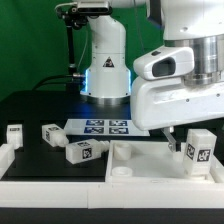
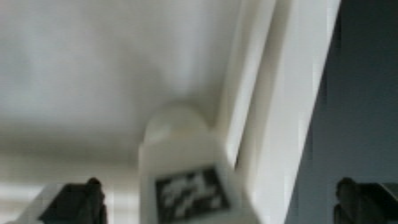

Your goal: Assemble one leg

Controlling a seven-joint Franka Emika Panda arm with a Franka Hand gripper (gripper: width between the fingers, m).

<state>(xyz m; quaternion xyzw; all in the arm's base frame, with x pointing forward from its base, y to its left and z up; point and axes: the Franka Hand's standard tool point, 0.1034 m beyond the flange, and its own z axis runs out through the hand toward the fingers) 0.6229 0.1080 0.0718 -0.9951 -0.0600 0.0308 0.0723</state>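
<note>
A white leg [image 1: 200, 150] with a black-and-white tag stands on the large white panel [image 1: 140, 165] at the exterior view's right, close to the panel's raised rim. My gripper [image 1: 187, 141] hangs right over it, mostly hidden by the white hand. In the wrist view the leg [image 2: 187, 165] lies between my two dark fingertips [image 2: 75, 202], which stand wide apart and do not touch it. My gripper [image 2: 222, 205] is open. Three more legs lie on the black table at the exterior view's left: one [image 1: 14, 134], one [image 1: 52, 134] and one [image 1: 80, 151].
The marker board [image 1: 105, 126] lies flat in front of the robot's base [image 1: 105, 70]. A low white frame [image 1: 40, 168] runs along the table's front left. The panel's raised rim [image 2: 267, 100] runs beside the leg, with the dark table [image 2: 365, 90] beyond it.
</note>
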